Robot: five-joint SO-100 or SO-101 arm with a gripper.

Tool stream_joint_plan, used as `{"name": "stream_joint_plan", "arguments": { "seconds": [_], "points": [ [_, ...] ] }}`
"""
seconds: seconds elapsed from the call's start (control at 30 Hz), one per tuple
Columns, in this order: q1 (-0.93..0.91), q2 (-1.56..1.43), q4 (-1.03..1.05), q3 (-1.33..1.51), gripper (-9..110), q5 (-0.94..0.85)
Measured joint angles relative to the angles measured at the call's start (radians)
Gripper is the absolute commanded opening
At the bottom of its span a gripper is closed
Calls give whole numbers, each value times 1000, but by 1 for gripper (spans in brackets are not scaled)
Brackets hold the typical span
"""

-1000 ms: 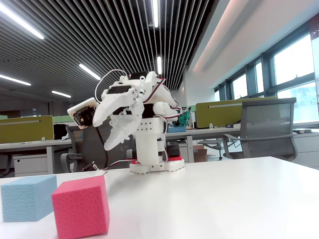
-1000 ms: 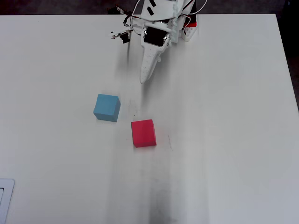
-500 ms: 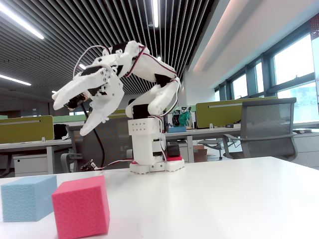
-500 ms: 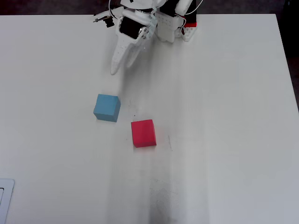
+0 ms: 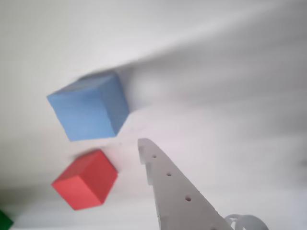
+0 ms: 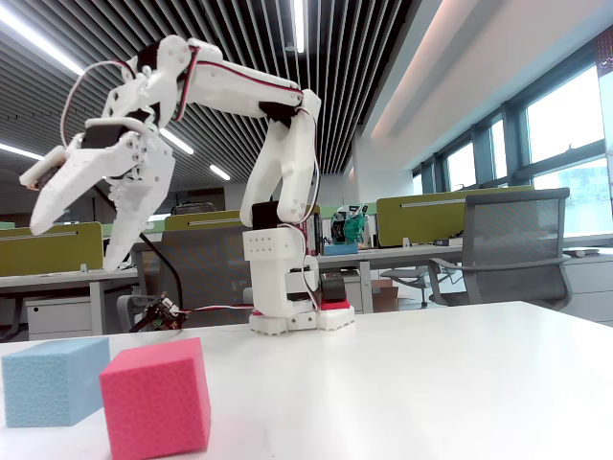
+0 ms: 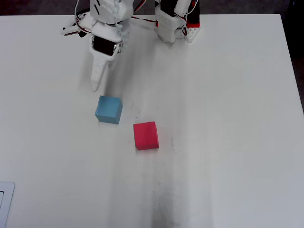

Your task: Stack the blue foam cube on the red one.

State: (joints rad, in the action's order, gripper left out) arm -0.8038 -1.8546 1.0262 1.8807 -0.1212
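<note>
Hovering high above the table [image 7: 228, 118], the gripper [image 6: 72, 225] hangs with fingers spread and empty — the blue foam cube [image 7: 109, 109] sits just beyond its tips in the overhead view, the red one [image 7: 146, 135] near, diagonally farther on, not touching.

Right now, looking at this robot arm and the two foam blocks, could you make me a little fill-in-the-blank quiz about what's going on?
1. The hand hangs in the air with its fingers ____.
2. The blue foam cube and the red one both sit on the white ____.
3. In the overhead view, the cube nearer the hand is the ____ one.
4. The two cubes are ____ stacked.

Missing words: open; table; blue; not
</note>
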Motion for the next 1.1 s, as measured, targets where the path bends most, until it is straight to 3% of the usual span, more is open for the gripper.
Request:
{"name": "stream_joint_plan", "arguments": {
  "seconds": [0.4,1.1],
  "points": [
    [46,321,51,-204,41,26],
    [109,528,41,-324,36,109]
  ]
}}
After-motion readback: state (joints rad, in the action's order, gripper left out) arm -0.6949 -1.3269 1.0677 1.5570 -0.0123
